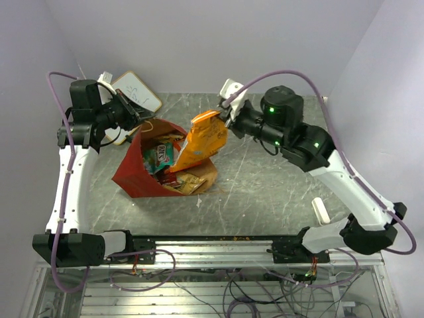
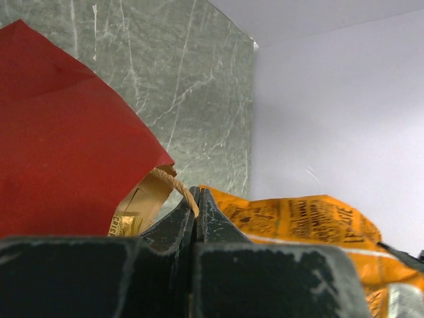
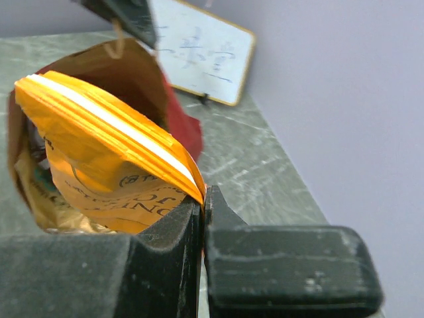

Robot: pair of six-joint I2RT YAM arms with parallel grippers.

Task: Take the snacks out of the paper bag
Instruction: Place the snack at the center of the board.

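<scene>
Right tool [image 3: 203, 193] clamped on glossy orange snack packet [image 1: 202, 142] at mouth of red paper bag [image 1: 134, 173]; left tool [image 2: 197, 196] pinching tan loop handle [image 2: 173, 180].

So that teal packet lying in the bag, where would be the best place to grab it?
Probably one thin edge of the teal packet, coming down from above through the open mouth of the paper bag. It lies face up on the pile, so jaws would likely slip on its broad face. The left gripper holds the handle, which props that mouth wide.
</scene>
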